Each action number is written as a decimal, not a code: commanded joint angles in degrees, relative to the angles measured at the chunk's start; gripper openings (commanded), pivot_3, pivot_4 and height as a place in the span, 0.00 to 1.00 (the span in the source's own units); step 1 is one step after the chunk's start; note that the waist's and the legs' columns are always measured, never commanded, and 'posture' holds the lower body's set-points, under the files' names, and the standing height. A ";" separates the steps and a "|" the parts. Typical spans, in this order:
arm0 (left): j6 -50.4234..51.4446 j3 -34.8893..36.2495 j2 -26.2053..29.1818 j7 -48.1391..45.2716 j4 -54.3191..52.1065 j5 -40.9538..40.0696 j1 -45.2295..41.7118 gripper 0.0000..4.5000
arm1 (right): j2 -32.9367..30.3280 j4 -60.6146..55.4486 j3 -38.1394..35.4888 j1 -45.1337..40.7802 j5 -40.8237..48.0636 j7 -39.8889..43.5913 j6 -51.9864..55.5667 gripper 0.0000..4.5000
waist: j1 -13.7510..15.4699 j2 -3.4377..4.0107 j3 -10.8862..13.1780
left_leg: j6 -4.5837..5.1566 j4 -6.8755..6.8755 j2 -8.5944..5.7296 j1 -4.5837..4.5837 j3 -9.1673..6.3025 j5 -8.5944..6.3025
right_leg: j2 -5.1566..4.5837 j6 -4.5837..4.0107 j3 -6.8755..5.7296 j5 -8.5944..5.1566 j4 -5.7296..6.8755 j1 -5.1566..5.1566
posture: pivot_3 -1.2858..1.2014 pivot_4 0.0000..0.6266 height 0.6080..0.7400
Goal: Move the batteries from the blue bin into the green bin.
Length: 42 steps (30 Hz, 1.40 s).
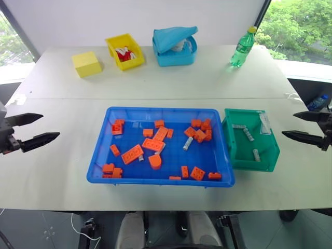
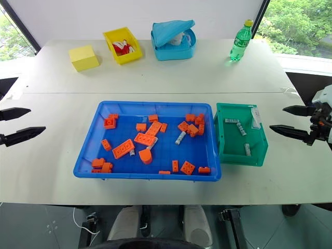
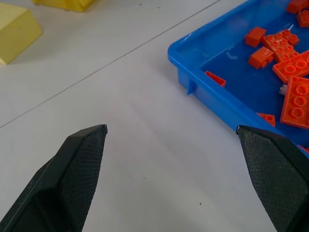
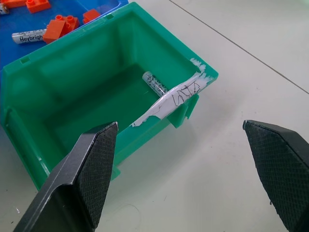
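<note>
The blue bin (image 1: pixel 161 179) lay in the middle of the counter (image 1: pixel 207 83), and the green bin (image 1: pixel 250 163) stood just beside it at 3 o'clock. The left gripper (image 1: pixel 30 130) hovered at 9 o'clock of the blue bin with its fingers spread and empty. The right gripper (image 1: pixel 306 127) hovered at 3 o'clock of the green bin, also spread and empty.

I judged that the next step was to pick another battery. The clearest battery (image 1: pixel 188 143) lay among the orange bricks (image 1: pixel 153 144), so the right gripper should come down with its fingers across the cylinder and avoid the bricks beside it.

I counted three batteries in the green bin (image 1: pixel 249 134). In the blue bin, one was plain and perhaps two more were half hidden. There were about twenty bricks.
</note>
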 commanded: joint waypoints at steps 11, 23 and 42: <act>1.65 1.27 -1.28 -0.60 -3.86 -2.77 0.19 1.00 | -1.70 4.55 0.97 -4.80 -0.81 1.38 -1.64 0.95 | -0.18 0.01 0.00 | 0.00 0.01 -0.01 0.01 0.06 0.00 | 0.00 0.00 0.06 0.01 0.07 -0.01 | 0.52 0.24 0.97; 5.15 -1.51 -0.12 -4.57 -13.75 -6.15 0.81 1.00 | 0.81 -0.77 10.62 -18.88 -2.16 5.34 -1.16 0.95 | -0.34 0.04 0.02 | 0.00 0.14 0.00 0.02 0.08 0.00 | 0.04 0.00 0.16 0.01 0.28 -0.09 | 0.52 0.24 0.97; 4.29 -6.93 -1.21 -7.79 -24.07 -5.84 4.34 1.00 | 42.72 -6.95 46.72 -46.10 -11.97 6.25 3.79 0.95 | 0.09 0.07 0.02 | 0.02 0.18 0.05 -0.21 0.08 0.02 | 0.21 0.15 0.24 0.13 0.59 -0.48 | 0.52 0.24 0.97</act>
